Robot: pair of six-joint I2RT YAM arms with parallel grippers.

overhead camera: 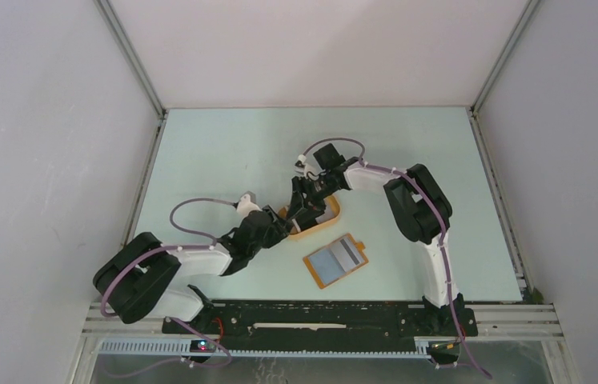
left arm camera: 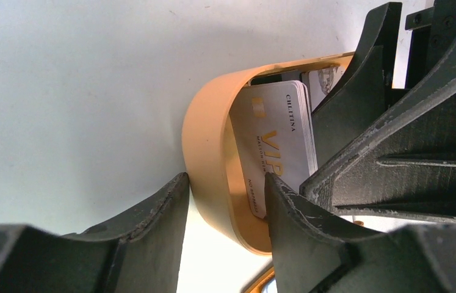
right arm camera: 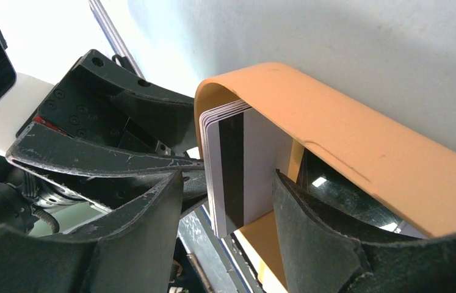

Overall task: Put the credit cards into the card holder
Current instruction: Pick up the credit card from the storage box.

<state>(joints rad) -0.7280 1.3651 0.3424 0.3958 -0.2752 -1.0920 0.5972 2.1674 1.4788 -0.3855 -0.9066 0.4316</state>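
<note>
The credit cards stood on edge as a tight stack inside an oval orange tray, at one rounded end. The outermost card showed a black stripe on one side of the stack, and the other side showed a pale face printed "VIP".

The right claw hung over that end with its fingers apart and the stack between them. A gap showed between one finger and the stack, so it had hold of nothing.

The left claw straddled the tray wall, one finger outside against the orange wall and the other inside by the cards. It was not pinching.

The card holder lay open and flat on the table, just beside the tray on the near side, untouched by either claw.
</note>
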